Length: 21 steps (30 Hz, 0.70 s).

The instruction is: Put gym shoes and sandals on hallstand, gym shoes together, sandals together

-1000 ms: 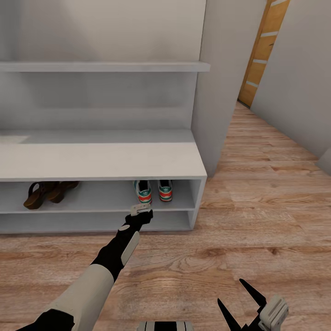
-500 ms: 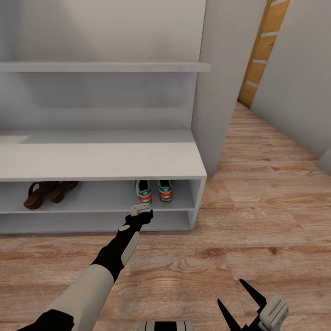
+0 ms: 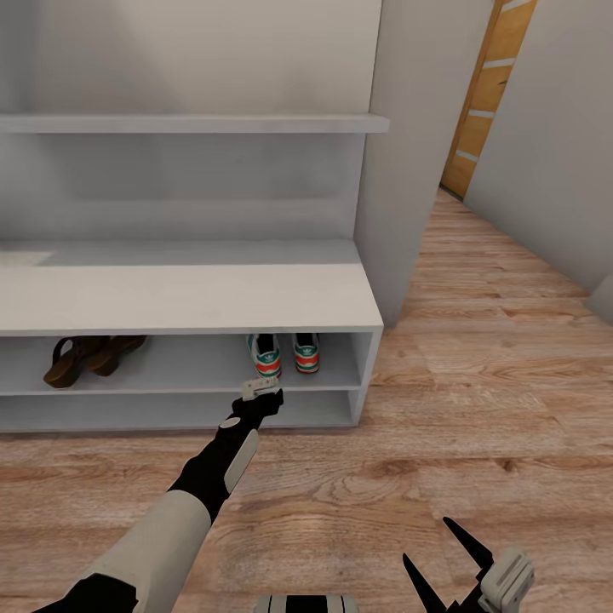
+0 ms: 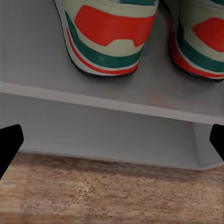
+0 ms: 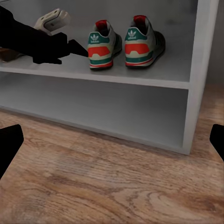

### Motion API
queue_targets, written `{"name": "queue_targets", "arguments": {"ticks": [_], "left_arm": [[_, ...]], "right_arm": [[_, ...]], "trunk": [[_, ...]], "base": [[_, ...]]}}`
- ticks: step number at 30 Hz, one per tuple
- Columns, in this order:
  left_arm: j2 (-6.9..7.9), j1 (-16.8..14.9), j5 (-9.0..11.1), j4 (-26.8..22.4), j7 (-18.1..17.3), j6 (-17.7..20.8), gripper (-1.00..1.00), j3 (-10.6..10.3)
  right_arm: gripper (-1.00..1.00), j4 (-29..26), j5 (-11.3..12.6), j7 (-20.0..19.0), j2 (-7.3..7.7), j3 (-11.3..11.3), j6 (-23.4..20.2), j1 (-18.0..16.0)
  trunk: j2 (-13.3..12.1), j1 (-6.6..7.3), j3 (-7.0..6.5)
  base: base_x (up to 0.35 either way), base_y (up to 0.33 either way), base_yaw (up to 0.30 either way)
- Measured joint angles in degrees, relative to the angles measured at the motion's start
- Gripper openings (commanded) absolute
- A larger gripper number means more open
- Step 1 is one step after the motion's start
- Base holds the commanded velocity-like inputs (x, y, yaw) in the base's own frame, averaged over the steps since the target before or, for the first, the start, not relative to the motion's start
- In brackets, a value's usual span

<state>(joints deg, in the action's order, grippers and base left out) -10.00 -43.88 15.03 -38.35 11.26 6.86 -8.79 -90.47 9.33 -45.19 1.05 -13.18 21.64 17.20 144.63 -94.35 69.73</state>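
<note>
The floor (image 3: 477, 400) of wood-grain planks runs across the near part of the head view and away to the right, toward a wooden door (image 3: 489, 94) between grey walls. Against the back wall stands the rack (image 3: 196, 298), wide, low and white-grey, with a thick flat top, two shallow tiers below it, a tall back panel and a high shelf (image 3: 196, 123).

The left arm (image 3: 170, 519) reaches forward from the lower left toward the front edge of the upper tier. Its tool, the left tool (image 3: 271, 390), sits just in front of that tier, near the heel of the left sneaker; in the left wrist view its two dark fingertips (image 4: 9, 144) stand wide apart at the edges of the picture with nothing between them. The right tool (image 3: 447, 553) hangs low over the floor at the lower right, well apart from the rack, its black fingers spread and empty.

Both sneakers (image 3: 285, 353) stand on the upper tier near its right end, side by side, heels facing outward, showing red-orange and green bands. Both sandals (image 3: 89, 358), dark brown, lie on the same tier toward its left end, next to each other and well apart from the sneakers.
</note>
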Motion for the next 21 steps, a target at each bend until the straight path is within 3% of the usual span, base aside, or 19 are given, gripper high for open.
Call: {"name": "queue_targets", "arguments": {"ticks": [14, 19, 21], "left_arm": [[0.00, 0.66, -0.08, -0.65, -1.27, -0.36, 1.00, -0.22], [0.00, 1.60, -0.25, -0.99, -4.53, -1.14, 1.00, -1.21], [0.00, 2.49, -0.39, -1.16, -7.41, -1.84, 1.00, -2.08]], "right_arm": [[1.00, 0.03, 0.02, 0.01, 0.00, 0.00, -0.01, -0.05], [1.00, 0.05, 0.04, 0.01, 0.00, 0.00, -0.01, -0.05], [1.00, 0.07, 0.02, 0.01, 0.00, 0.00, -0.01, -0.08]], "trunk": [[0.00, 0.00, 0.00], [0.00, 0.00, 0.00], [0.00, 0.00, 0.00]], "base": [[0.000, 0.000, 0.000], [0.000, 0.000, 0.000], [0.000, 0.000, 0.000]]}}
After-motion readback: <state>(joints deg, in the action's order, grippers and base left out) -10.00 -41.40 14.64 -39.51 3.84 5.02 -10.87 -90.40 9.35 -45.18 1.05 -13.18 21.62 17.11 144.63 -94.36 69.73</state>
